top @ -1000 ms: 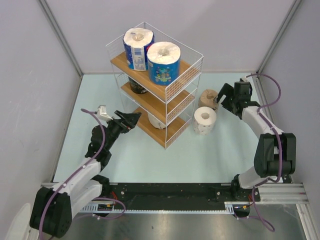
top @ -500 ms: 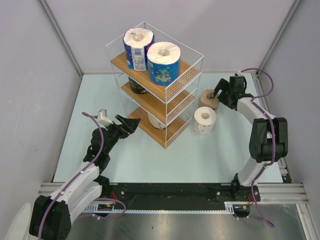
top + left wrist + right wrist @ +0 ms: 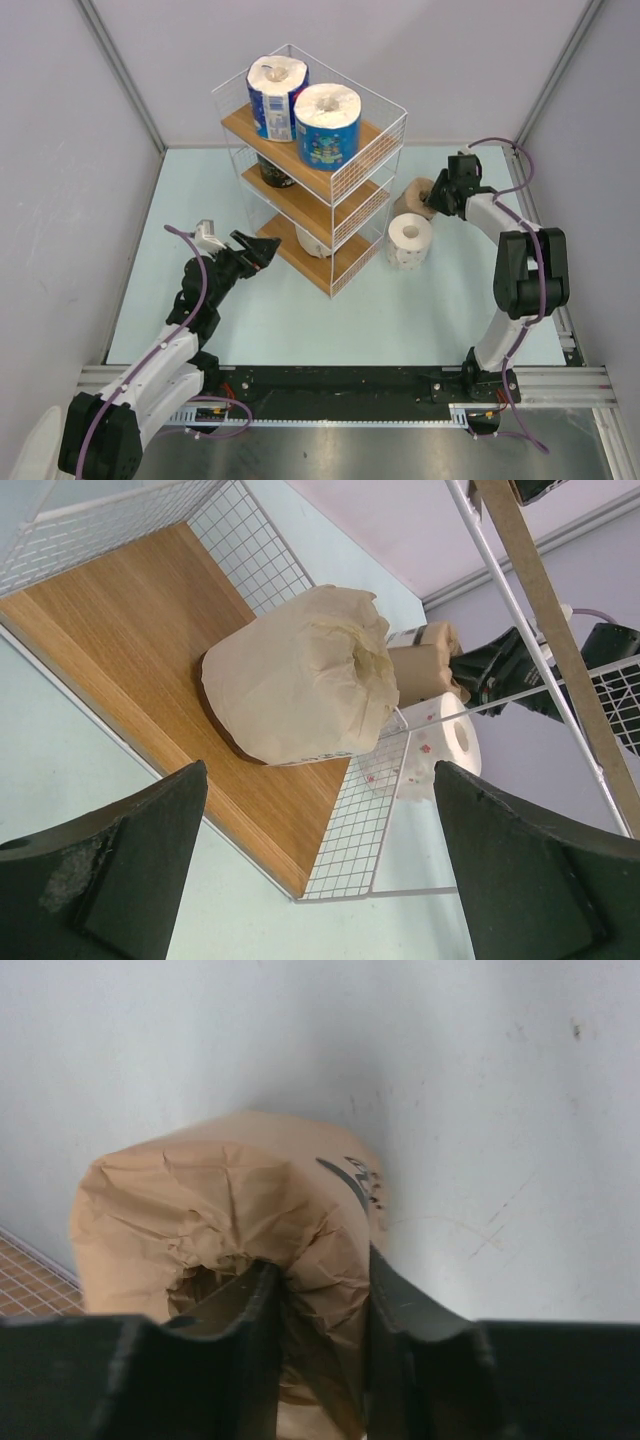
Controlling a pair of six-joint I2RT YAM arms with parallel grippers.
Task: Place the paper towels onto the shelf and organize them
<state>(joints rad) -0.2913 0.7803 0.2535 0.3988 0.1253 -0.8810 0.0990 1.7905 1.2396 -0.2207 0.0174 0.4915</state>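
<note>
The shelf [image 3: 236,121] stands at the back centre. Two blue-wrapped paper towels [image 3: 275,95] [image 3: 327,125] sit on its top board and a dark one [image 3: 274,172] on the middle board. On the bottom board [image 3: 120,620] lies a cream roll [image 3: 300,680] [image 3: 311,240]. To the right of the shelf, a white dotted roll [image 3: 410,240] [image 3: 442,752] stands on the table. My right gripper [image 3: 437,198] [image 3: 320,1265] is shut on the wall of the tan-brown roll [image 3: 220,1195] [image 3: 414,193], one finger inside its core. My left gripper [image 3: 270,248] [image 3: 318,776] hangs open in front of the bottom board, holding nothing.
White mesh panels [image 3: 370,810] close the shelf's right end. Grey enclosure walls [image 3: 60,150] surround the pale table [image 3: 300,320]. The tan-brown roll sits close to the shelf's right side and just behind the dotted roll.
The right arm reached in toward the tan-brown roll and its jaws closed on the roll's wall. The left gripper sank slightly in front of the shelf's bottom board and stayed open.
</note>
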